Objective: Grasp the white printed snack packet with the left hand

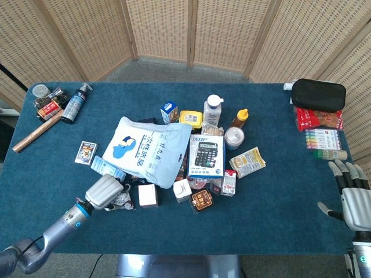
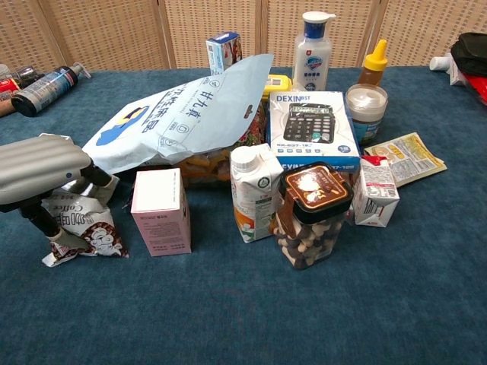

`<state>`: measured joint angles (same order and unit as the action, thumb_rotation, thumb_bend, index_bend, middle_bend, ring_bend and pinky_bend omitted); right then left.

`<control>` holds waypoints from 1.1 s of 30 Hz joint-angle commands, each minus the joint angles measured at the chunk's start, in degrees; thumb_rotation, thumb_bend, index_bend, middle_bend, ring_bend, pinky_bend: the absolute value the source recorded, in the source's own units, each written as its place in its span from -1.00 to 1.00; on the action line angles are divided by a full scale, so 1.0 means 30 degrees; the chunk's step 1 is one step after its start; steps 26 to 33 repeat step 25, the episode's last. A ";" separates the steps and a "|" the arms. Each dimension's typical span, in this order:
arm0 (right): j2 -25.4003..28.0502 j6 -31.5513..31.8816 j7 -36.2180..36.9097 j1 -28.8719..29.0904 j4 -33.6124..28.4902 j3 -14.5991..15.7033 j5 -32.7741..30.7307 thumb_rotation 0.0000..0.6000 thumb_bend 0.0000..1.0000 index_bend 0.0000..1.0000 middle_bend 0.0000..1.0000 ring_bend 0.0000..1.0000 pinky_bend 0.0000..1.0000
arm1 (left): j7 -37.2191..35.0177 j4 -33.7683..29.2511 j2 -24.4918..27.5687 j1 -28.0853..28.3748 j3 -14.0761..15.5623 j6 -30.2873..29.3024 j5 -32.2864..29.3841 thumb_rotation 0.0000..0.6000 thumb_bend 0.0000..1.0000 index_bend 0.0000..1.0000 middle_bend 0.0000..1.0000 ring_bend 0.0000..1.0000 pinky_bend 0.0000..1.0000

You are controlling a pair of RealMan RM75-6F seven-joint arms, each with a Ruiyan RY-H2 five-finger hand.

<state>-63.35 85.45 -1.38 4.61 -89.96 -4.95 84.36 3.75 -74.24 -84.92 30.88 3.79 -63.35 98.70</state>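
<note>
Your left hand (image 2: 38, 169) sits at the near-left edge of the clutter on the blue desk (image 1: 278, 197), just left of the pink carton (image 2: 160, 211). Its fingers (image 2: 46, 161) are curled down over the top of the white printed snack packet (image 2: 76, 228), and the thumb closes in from below, so the hand grips the packet. The packet lies just left of the pink carton, its printed face toward the chest camera and its lower edge on the desk. In the head view the same hand (image 1: 105, 191) covers most of the packet (image 1: 121, 200), which shows only as a crumpled edge beside the carton (image 1: 148, 194).

Behind the pink carton, the large pale blue bag (image 2: 190, 114) leans over the pile. To the right of the carton stand the small milk carton (image 2: 254, 192) and the brown-lidded snack jar (image 2: 310, 214), with the boxed calculator (image 2: 312, 131) behind them.

Your right hand (image 1: 353, 197) rests well to the right of the pink carton, at the near-right edge of the desk, with its fingers extended and apart and nothing held. It appears in the head view only.
</note>
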 commanded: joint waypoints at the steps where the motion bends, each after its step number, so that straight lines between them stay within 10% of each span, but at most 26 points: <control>1: 0.0028 0.0025 0.0070 -0.0026 0.0016 -0.0008 -0.0004 1.00 -1.00 -1.00 -1.00 -1.00 -1.00 | 0.0028 -0.0127 0.0185 -0.0098 -0.0106 -0.0387 -0.0096 1.00 -0.96 0.68 0.94 0.76 0.75; 19: 0.0170 0.0376 0.0095 -0.0172 -0.0304 0.0062 0.0399 1.00 -1.00 -1.00 -1.00 -1.00 -1.00 | -0.1903 -0.7772 0.7107 -0.1083 -0.2863 -0.6530 -0.0360 1.00 -0.96 0.68 0.94 0.76 0.74; 33: 0.0257 0.0522 0.0226 -0.0244 -0.0378 0.0062 0.0492 1.00 -1.00 -1.00 -1.00 -1.00 -1.00 | -0.1800 -0.8718 0.8115 -0.1323 -0.3552 -0.6907 -0.1016 1.00 -0.96 0.68 0.94 0.76 0.73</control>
